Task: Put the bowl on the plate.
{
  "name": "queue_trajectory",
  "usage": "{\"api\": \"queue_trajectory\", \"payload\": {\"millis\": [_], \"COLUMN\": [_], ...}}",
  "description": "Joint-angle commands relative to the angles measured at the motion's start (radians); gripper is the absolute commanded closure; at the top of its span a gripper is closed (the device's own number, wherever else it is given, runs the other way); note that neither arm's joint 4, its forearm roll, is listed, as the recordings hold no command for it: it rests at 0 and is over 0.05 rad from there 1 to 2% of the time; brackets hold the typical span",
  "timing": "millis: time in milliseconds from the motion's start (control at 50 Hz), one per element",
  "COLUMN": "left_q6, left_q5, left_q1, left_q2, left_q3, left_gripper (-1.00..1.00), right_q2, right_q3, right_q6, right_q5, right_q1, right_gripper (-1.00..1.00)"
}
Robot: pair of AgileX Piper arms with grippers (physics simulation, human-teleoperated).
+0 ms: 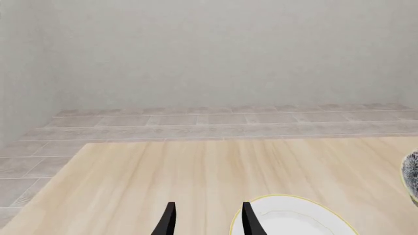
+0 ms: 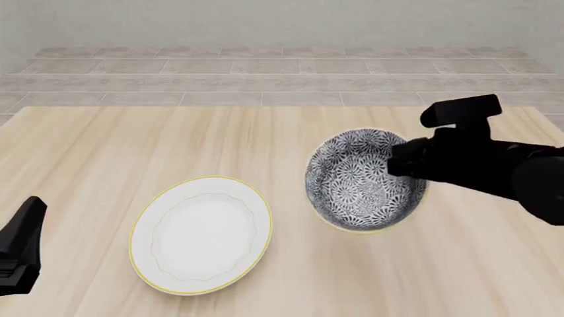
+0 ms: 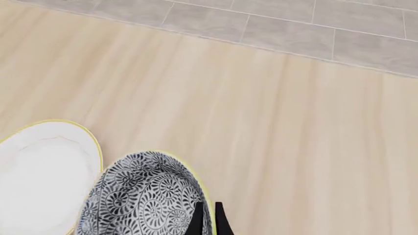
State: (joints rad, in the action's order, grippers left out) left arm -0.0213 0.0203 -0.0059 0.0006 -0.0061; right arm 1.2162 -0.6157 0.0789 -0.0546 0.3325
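Note:
The bowl (image 2: 361, 181), dark with a white floral pattern and a yellow-green rim, is tilted with its inside turned toward the front camera, right of the table's middle. My right gripper (image 2: 401, 162) is shut on its right rim; in the right wrist view the two fingertips (image 3: 197, 218) pinch the bowl (image 3: 144, 196) wall. The white plate (image 2: 201, 234) with a gold rim lies flat on the table, to the left of the bowl and apart from it. My left gripper (image 2: 22, 244) stands open near the table's front left edge, left of the plate (image 1: 294, 220), holding nothing.
The light wooden table (image 2: 105, 152) ends at a grey tiled floor (image 2: 282, 79) and a pale wall beyond. In the left wrist view a sliver of the bowl (image 1: 411, 169) shows at the picture's edge. The right arm (image 2: 520, 172) reaches in from the right.

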Motion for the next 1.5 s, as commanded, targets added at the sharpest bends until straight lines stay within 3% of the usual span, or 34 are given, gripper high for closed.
{"api": "queue_trajectory", "payload": {"millis": [20,180,240,460,480,800,1500], "left_q6": [0.0,0.001,0.001,0.001,0.0,-0.001,-0.008], "left_q5": [0.002,0.005,0.004,0.004,0.003,0.003,0.014], "left_q1": [-0.001,0.002,0.001,-0.002,-0.002,-0.002,-0.001], "left_q2": [0.0,0.0,0.0,0.0,0.0,0.0,0.0], "left_q3": [0.0,0.0,0.0,0.0,0.0,0.0,0.0], "left_gripper": [-1.0,-1.0,-1.0,-1.0,-1.0,-1.0,-1.0], "right_q2": [0.018,0.046,0.059,0.066,0.071,0.098,0.215], "right_q3": [-0.098,-0.137,-0.15,-0.179,-0.184,-0.251,-0.37], "right_q6": [0.049,0.079,0.116,0.135,0.16,0.172,0.267], "right_q5": [-0.083,-0.105,-0.115,-0.132,-0.137,-0.154,-0.149], "right_q1": [0.041,0.068,0.099,0.123,0.144,0.178,0.288], "right_gripper": [1.0,1.0,1.0,1.0,1.0,1.0,1.0]}}
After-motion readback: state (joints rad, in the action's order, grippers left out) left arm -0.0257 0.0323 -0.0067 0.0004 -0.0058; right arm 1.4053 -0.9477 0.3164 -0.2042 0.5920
